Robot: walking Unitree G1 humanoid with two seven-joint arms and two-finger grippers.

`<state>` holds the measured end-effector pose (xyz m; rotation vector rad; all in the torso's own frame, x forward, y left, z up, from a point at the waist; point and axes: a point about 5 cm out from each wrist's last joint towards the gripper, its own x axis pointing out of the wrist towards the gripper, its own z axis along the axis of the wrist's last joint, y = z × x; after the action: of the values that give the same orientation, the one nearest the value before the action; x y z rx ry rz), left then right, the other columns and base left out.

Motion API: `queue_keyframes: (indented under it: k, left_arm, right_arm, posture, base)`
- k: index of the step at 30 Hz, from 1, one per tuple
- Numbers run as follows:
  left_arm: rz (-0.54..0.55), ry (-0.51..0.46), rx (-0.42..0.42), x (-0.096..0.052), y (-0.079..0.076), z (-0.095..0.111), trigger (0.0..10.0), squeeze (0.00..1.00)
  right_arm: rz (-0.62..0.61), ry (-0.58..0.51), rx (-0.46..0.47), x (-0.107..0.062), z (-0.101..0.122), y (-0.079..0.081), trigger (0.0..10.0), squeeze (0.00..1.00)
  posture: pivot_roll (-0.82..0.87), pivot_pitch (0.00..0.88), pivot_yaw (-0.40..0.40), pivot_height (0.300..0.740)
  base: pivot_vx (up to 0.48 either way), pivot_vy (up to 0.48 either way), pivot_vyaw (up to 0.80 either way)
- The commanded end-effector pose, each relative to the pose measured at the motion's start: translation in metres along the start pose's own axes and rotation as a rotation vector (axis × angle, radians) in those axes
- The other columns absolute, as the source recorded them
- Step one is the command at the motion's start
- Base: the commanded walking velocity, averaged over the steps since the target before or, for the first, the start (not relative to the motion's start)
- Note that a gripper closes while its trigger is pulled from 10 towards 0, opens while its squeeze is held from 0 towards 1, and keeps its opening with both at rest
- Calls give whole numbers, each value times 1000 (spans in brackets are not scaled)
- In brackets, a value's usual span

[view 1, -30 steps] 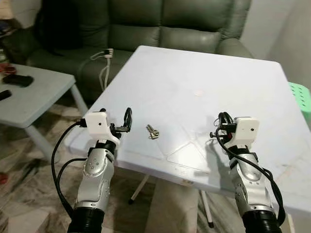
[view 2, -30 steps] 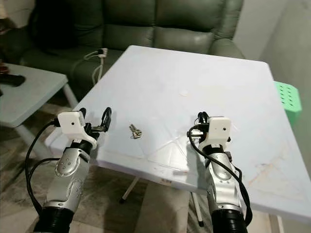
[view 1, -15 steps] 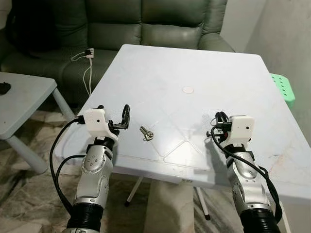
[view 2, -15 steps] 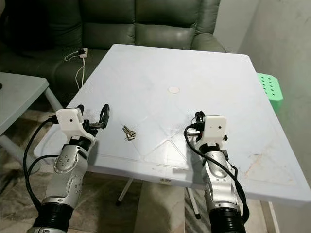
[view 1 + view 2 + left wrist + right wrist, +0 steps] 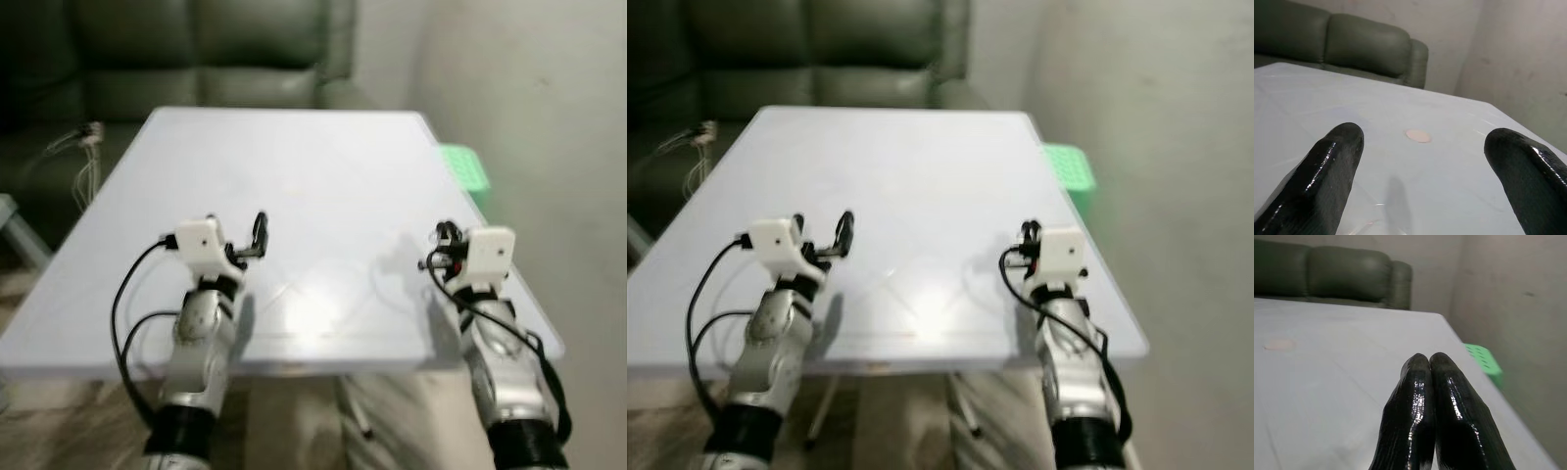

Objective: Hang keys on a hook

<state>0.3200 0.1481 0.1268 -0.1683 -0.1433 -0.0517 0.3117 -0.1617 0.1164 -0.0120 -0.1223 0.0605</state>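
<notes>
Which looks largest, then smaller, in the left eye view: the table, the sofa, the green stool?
1. Table, by far the largest.
2. Sofa, though it is cropped and farther away, so its true size is unsure.
3. Green stool, partly hidden.

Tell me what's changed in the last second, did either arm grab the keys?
Neither arm took hold of anything. The head camera swung toward the robot's right, so the wall and green stool came further into view, the low side table slid out, and the blurred picture no longer lets the keys be made out. Unchanged: the left gripper open and the right gripper shut and empty, both held over the white table's near edge.
</notes>
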Motion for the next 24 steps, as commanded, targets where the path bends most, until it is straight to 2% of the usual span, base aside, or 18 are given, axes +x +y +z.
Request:
queue_keyframes:
  k: [1,16,24]
  left_arm:
    - [-6,4,-6,0,-3,-1,10000,0]
    - [16,16,-42,-2,-4,-4,10000,0]
    - [6,10,-5,-3,-4,-3,10000,0]
  right_arm:
    - [-1,-6,-8,0,4,-1,10000,0]
    - [17,-6,-17,1,6,0,10000,0]
    - [12,-7,-15,1,7,-1,10000,0]
  posture:
    - [4,0,-34,740]
    - [3,0,-46,740]
    - [4,0,-46,740]
  base:
    - [0,0,-775]
    - [0,0,-777]
    - [0,0,-777]
